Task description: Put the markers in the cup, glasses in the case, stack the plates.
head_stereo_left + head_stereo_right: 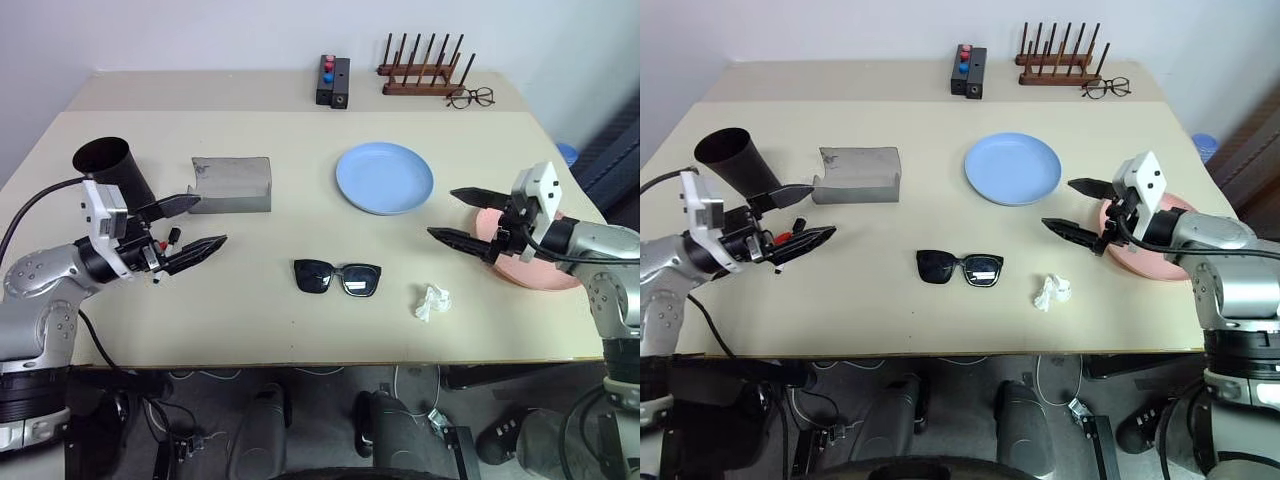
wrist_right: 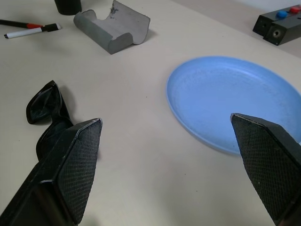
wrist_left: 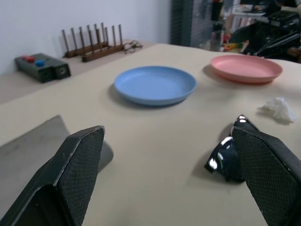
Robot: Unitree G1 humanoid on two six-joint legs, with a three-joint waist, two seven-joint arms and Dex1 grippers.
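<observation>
1. Far left: the tall matte black tapered cup (image 1: 108, 164) stands near the table's left edge, rim tilted toward the camera. Nothing visible inside it from here.
2. Your left gripper (image 1: 186, 229) hangs just in front of the cup, both black fingers spread wide, holding nothing. The two slim markers, red-capped (image 2: 18, 23) and white-barrelled with a black cap (image 2: 32, 31), lie side by side on the table under that gripper.
3. The grey soft rectangular glasses case (image 1: 232, 184) sits just right of the cup, mouth open, empty as far as you can tell.
4. Centre front: the black thick-framed sunglasses (image 1: 338, 277) lie flat, apart from the case, untouched.
5. The round light blue plate (image 1: 385, 177) rests right of centre, bare. A crumpled white scrap (image 1: 432, 301) lies nearer the front edge.
6. Your right gripper (image 1: 462, 216) hovers beside the round pink plate (image 3: 246, 68), fingers wide apart, empty. The pink plate sits at the right edge, well apart from the blue one.
7. Judgement: no step is done yet; all three remain. The markers look like the step in hand. Next move calls for lowering the left gripper onto one marker, closing across its barrel, then lifting it over the cup's rim.
</observation>
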